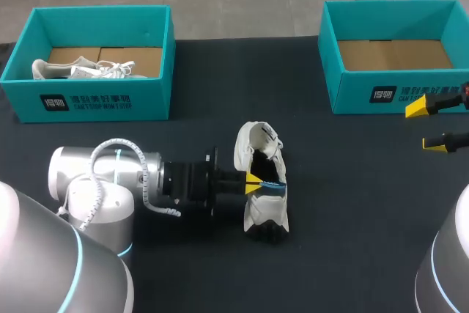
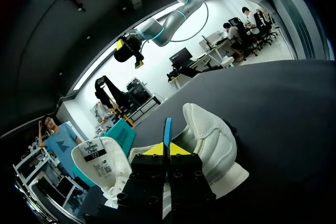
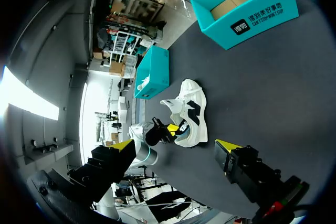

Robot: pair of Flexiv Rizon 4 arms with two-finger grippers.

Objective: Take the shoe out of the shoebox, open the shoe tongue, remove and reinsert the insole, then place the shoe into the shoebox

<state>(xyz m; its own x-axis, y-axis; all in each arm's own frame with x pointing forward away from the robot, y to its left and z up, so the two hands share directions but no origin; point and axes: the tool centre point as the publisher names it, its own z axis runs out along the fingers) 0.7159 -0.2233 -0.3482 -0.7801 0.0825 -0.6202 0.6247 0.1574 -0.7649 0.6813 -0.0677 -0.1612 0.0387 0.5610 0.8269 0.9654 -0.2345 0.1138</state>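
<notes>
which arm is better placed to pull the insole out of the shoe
Left: the left gripper is shut on the blue insole in the shoe. The right gripper hangs open beside the right-hand shoebox.

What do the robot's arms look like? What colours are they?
The left arm and right arm are fat, round, silver-grey tubes with light-blue rings. A curly white cable loops around the left wrist. Each ends in black jaws with bright yellow tips.

A plain black table [image 1: 352,203] lies under everything.
</notes>
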